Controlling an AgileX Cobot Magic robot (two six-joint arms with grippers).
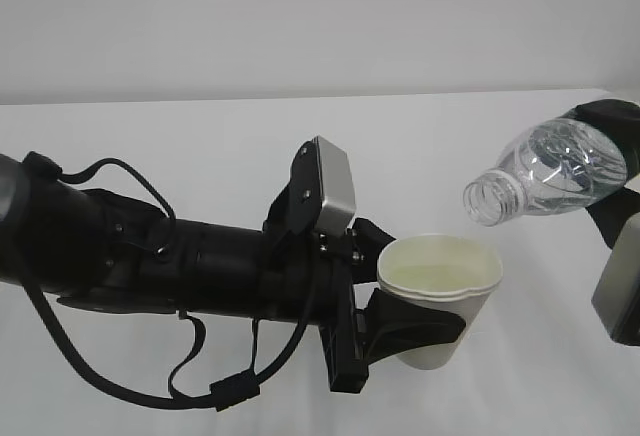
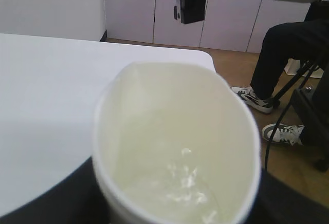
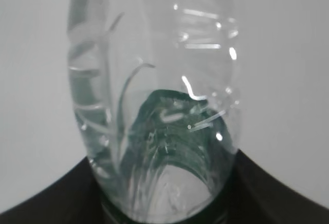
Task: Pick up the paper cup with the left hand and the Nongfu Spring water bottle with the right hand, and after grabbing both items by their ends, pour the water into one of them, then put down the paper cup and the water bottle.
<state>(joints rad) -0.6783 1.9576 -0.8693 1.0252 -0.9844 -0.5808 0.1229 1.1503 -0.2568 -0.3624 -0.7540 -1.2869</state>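
Two tools work above the white counter (image 1: 200,126): the left tool (image 1: 405,331) grips a paper cup (image 1: 440,291) upright to catch water, while the right tool (image 1: 615,171) grips a water bottle (image 1: 545,171) tilted, open neck just above the cup's rim.

The Nongfu Spring water bottle (image 1: 555,171) loses its base behind the right hand (image 1: 612,156), itself cut by the exterior view's right edge. In the right wrist view the bottle fills the picture, blurred, its neck out of sight. The paper cup (image 1: 440,286) hides the left hand's (image 1: 400,321) far finger; the left wrist view crops the cup's bottom, the fingers only dark blurs.
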